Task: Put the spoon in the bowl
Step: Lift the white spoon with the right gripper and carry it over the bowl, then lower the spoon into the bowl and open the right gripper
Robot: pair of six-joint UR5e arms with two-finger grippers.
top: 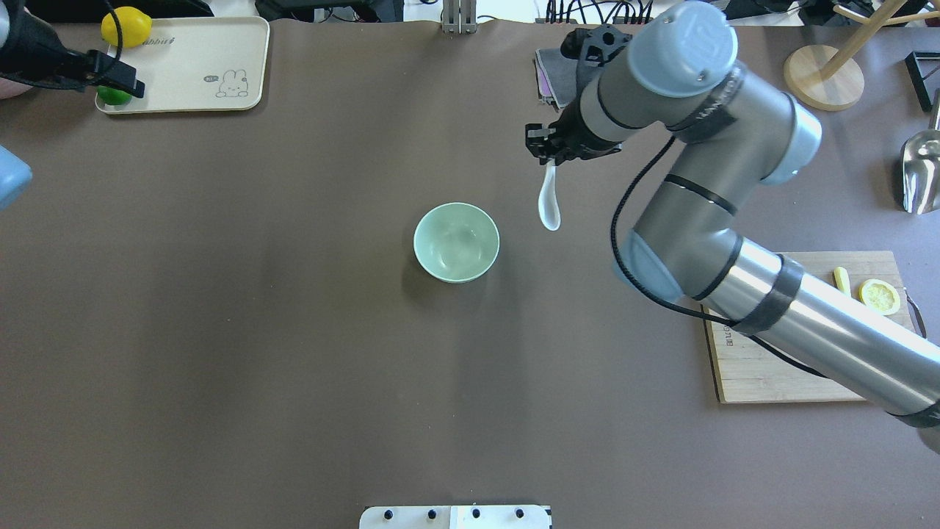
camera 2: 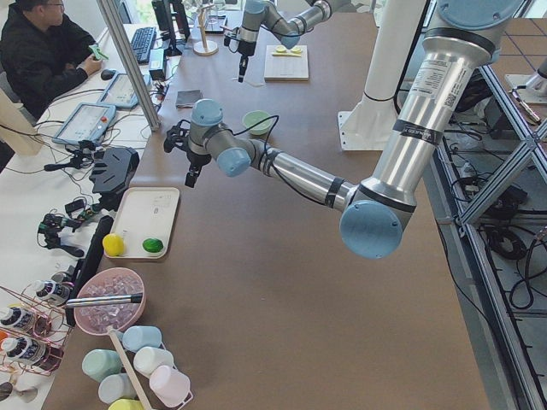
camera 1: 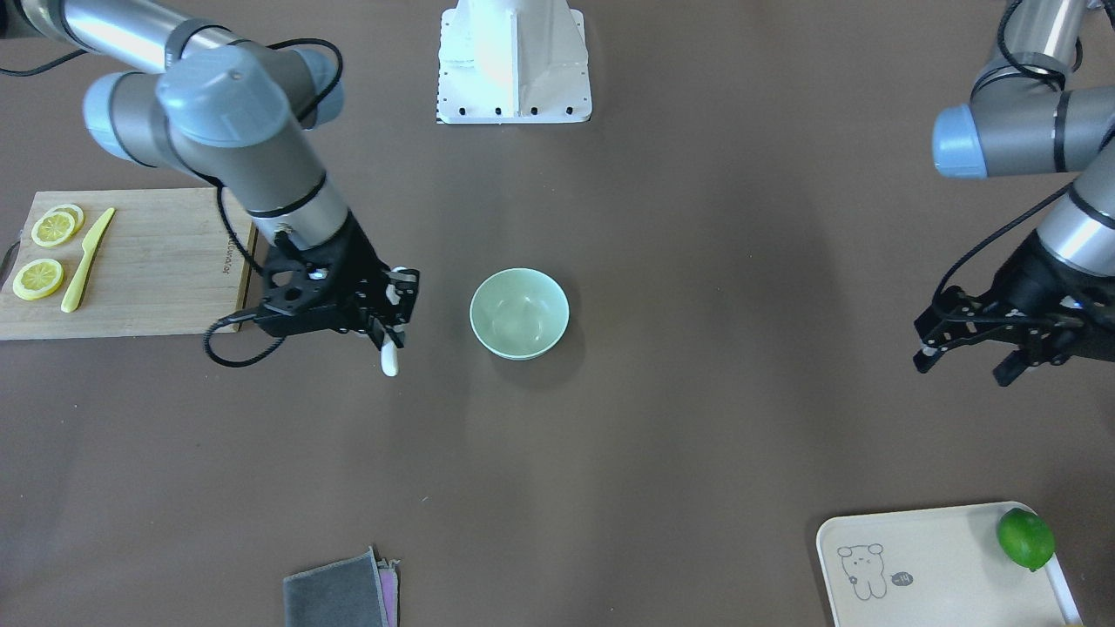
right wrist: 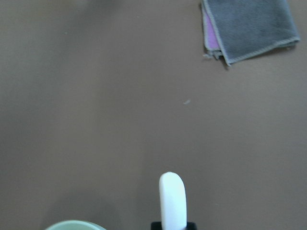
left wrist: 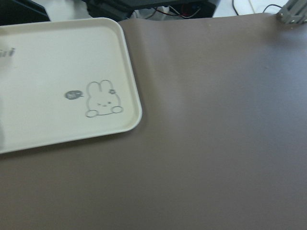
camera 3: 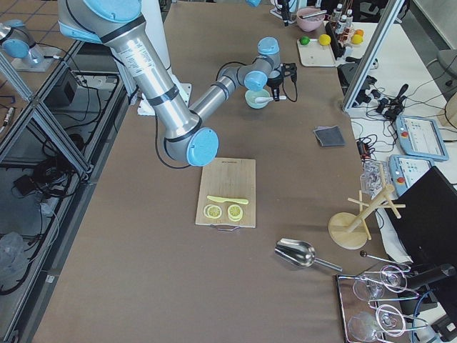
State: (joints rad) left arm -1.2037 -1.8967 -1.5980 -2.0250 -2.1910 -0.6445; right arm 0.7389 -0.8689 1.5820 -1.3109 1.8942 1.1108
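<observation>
In the front-facing view the right gripper (camera 1: 392, 331) has its fingers pressed on the upper handle of the spoon (camera 1: 389, 359), whose white end hangs just below the fingertips, clear of the table; the bowl (camera 1: 519, 313) sits to the side of the fingers, near but not under them, and the left gripper (camera 1: 964, 368) hovers well apart with its fingers spread and nothing between them. The overhead view adds the spoon's whole shape, with the oval scoop lowest and the handle running up into the pinch. It looks light, stiff and glossy, so probably slippery; held at one narrow point it could swing or slide, and a grip nearer the handle's middle would steady it. The left side view shows the left gripper open and empty, the right one too small to judge. In the right side view the scoop seems level with the bowl's rim, though overlap hides the gap. The left wrist camera sees only a cream tray (left wrist: 72, 72), no fingers. The right wrist camera shows the spoon's tip beyond the fingers, the bowl's rim at the frame's lower edge, and a folded cloth (right wrist: 249, 28) far ahead
</observation>
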